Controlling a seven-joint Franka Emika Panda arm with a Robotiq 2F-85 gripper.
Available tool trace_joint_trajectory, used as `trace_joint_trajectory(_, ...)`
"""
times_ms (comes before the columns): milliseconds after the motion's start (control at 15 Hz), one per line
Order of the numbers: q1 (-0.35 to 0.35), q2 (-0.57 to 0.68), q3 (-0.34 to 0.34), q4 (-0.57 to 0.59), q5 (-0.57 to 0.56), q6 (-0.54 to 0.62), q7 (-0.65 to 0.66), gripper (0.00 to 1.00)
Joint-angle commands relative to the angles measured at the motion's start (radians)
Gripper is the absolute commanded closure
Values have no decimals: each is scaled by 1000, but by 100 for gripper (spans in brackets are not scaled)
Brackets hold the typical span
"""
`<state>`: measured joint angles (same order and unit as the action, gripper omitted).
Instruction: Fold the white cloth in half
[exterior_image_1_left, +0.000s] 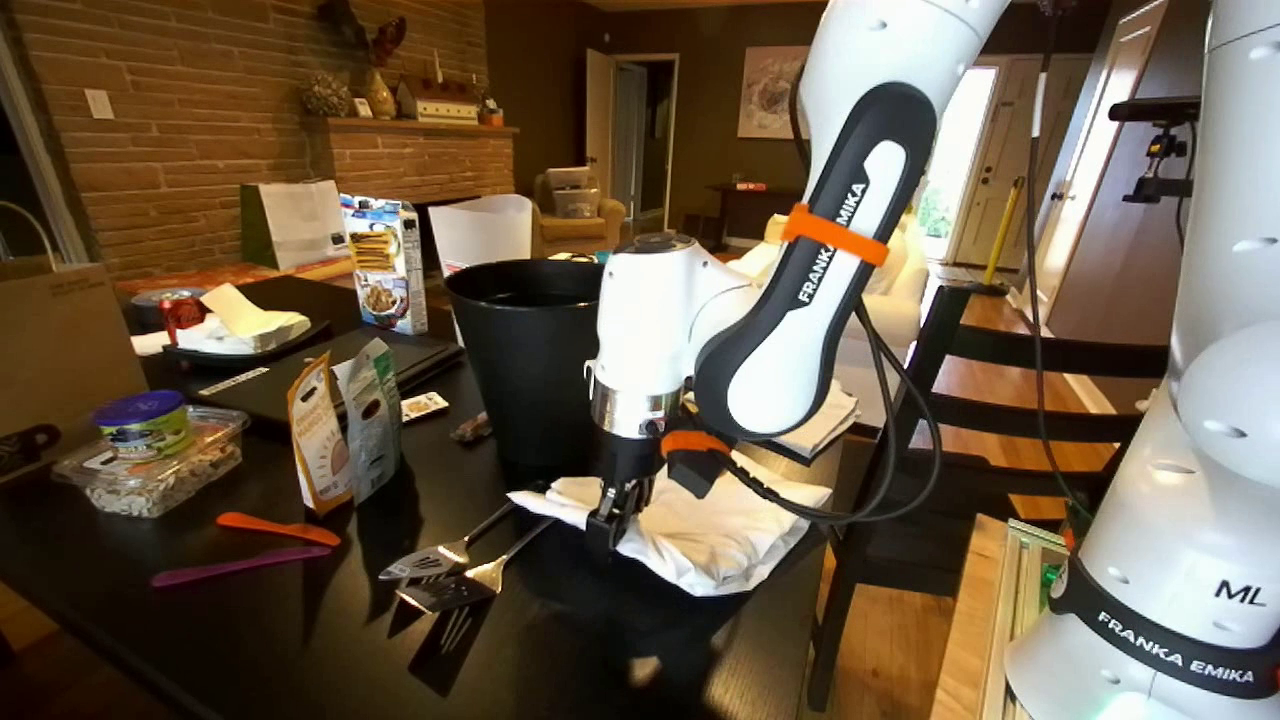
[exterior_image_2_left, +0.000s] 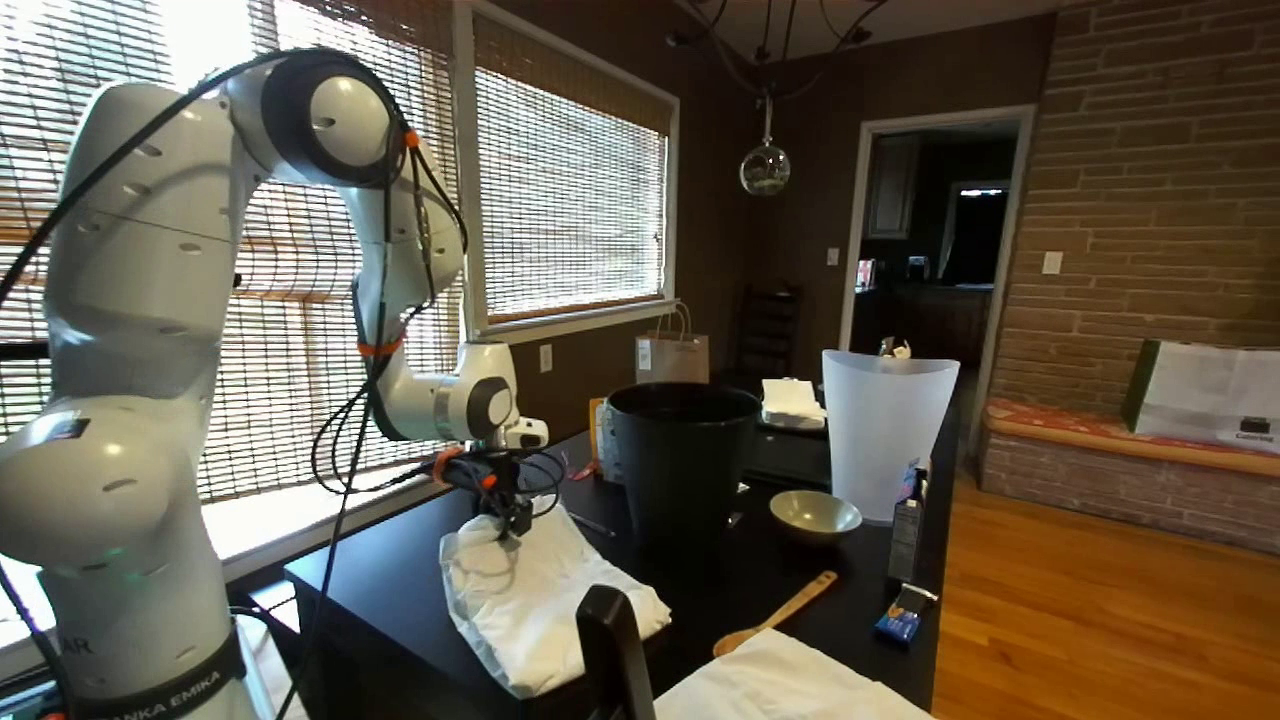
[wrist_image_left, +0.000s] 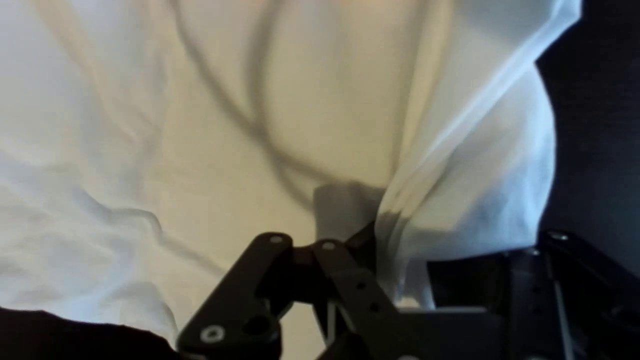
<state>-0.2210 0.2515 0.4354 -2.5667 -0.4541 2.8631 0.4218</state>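
The white cloth lies wrinkled on the dark table, partly puffed up, below my arm; it shows in both exterior views (exterior_image_1_left: 720, 530) (exterior_image_2_left: 550, 600). In the wrist view the cloth (wrist_image_left: 240, 125) fills most of the picture, and one edge stands up in a loose flap at the right. My gripper (exterior_image_1_left: 606, 525) points down at the cloth's edge, close to the table; it also shows in an exterior view (exterior_image_2_left: 514, 525). In the wrist view its fingers (wrist_image_left: 440, 250) are shut, with bunched cloth between them. The flap hides the fingertips.
A tall black bin (exterior_image_1_left: 525, 370) stands close beside the cloth and gripper. Two metal spatulas (exterior_image_1_left: 470, 580) lie with handles toward the cloth. A smaller white folded cloth (exterior_image_2_left: 785, 685) lies beyond a chair back (exterior_image_2_left: 615, 640). A wooden spoon (exterior_image_2_left: 790, 610) and bowl (exterior_image_2_left: 815, 517) lie near.
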Motion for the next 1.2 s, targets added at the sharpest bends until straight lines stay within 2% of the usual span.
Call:
trace_joint_trajectory(0, -121, -87, 106, -25, 165, -26, -162, 100)
trace_joint_trajectory(267, -208, -146, 150, -22, 297, -62, -278, 100)
trace_joint_trajectory(333, -46, -176, -12, -25, 405, -59, -353, 100)
trace_joint_trajectory(467, 9, -226, -96, -37, 451, -89, -373, 100)
trace_joint_trajectory(600, 77, -288, -197, -55, 422, -127, -334, 100)
trace_joint_trajectory(733, 116, -334, -274, -73, 338, -168, -266, 100)
trace_joint_trajectory(867, 128, -376, -315, -97, 253, -214, -178, 100)
trace_joint_trajectory(1133, 111, -407, -339, -132, 122, -308, -14, 100)
